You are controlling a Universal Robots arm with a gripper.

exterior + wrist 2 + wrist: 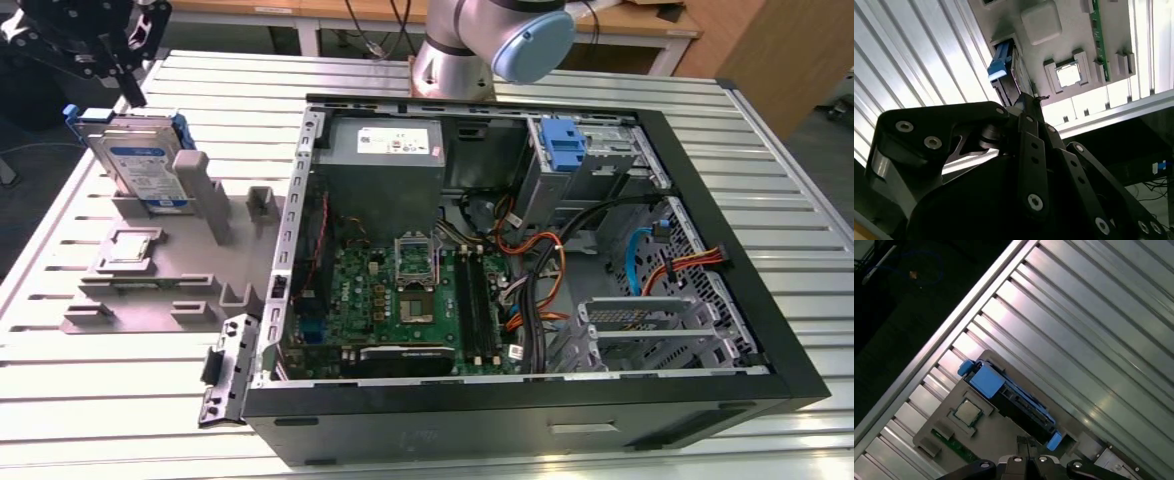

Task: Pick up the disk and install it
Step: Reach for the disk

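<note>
Closest in the second wrist view is the black gripper; it is pressed together. In the exterior view it hangs at ten o'clock. The disk is just below it toward five o'clock, standing on edge in a grey fixture, top edge running nine to three. The disk's white-and-blue label is unreadable. An open computer case lies at three o'clock.

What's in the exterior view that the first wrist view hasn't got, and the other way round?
The exterior view adds the open computer case with its green board, and the arm's base. The first wrist view adds a green strip lying in the grey holder. Both share the disk standing in that holder, the square chip and the ribbed table.
</note>
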